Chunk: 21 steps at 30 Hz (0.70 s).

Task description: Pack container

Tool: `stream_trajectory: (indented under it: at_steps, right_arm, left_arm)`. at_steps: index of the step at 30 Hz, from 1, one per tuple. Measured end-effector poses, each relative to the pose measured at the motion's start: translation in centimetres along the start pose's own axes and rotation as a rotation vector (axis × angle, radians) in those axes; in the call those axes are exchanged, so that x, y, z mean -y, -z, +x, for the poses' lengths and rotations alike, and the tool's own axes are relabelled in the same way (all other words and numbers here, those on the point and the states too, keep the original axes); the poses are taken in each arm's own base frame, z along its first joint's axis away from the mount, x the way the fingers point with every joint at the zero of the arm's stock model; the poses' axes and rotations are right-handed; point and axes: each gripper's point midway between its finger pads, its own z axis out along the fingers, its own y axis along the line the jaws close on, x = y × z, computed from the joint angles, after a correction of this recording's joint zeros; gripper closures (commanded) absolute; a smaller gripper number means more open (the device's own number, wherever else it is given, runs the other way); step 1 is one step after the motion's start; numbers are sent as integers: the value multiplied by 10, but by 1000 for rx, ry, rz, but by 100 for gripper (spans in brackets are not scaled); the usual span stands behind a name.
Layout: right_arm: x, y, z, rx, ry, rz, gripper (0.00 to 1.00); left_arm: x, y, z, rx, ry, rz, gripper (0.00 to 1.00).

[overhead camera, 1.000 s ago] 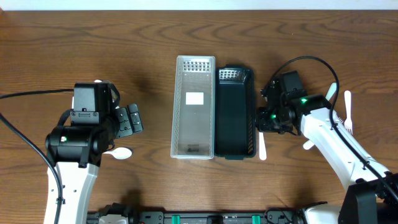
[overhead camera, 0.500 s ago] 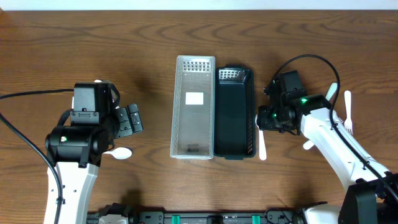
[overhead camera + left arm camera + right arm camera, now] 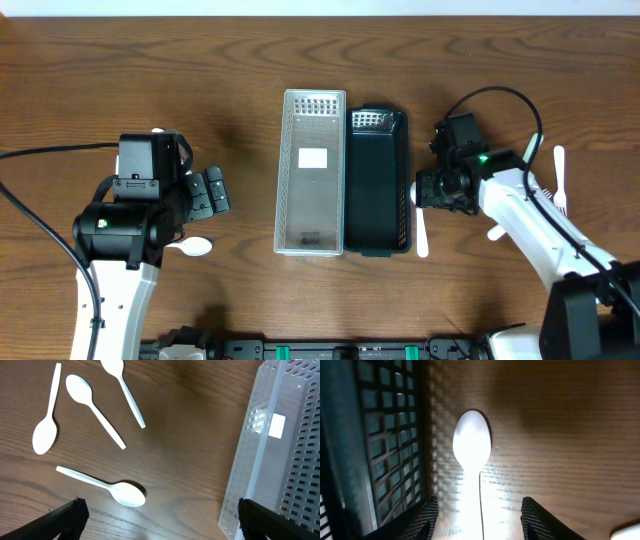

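Currently my right hand (image 3: 432, 190) hangs over a white plastic spoon (image 3: 472, 445) and is released. Its fingers (image 3: 412, 520) stand apart, one on each side of the handle, and do not touch it. The spoon lies flat on the brown wooden table (image 3: 500, 60), right of centre, just beside the long outer wall of the dark perforated plastic bin (image 3: 378, 185).

Handling, as a judgement: the spoon is very light, thin and smooth. It should be stiff enough to lift by one end, yet likely to flex or skid if pinched hard. Take hold across the narrow handle just behind the bowl, fingertips down at the table surface. The finger on the bin side has little room beside the wall.

My left hand (image 3: 210, 192), toward the left edge, is likewise released and holds nothing.

Count:
- Bins: two, the dark one and a clear perforated plastic bin (image 3: 312, 172), side by side at mid-table. I see no spoon in either.
- Toward the left edge: four loose white spoons (image 3: 107, 487).
- Toward the right edge: the spoon under my hand, plus at least three white utensils (image 3: 558, 175) partly hidden by my arm; I cannot tell their type.
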Motion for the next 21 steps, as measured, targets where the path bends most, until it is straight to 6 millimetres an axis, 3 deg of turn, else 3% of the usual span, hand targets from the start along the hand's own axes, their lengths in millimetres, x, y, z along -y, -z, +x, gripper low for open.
stream_trajectory:
  at_steps: [8, 15, 21]
  right_arm:
    - [3, -22, 4, -55, -3, 22, 43]
    - [-1, -31, -9, -43, -2, 15, 43]
    - [-1, -41, -8, -59, -3, 17, 44]
  left_arm:
    - [0, 0, 0, 0, 0, 0, 2]
    - [0, 0, 0, 0, 0, 0, 2]
    - [0, 0, 0, 0, 0, 0, 2]
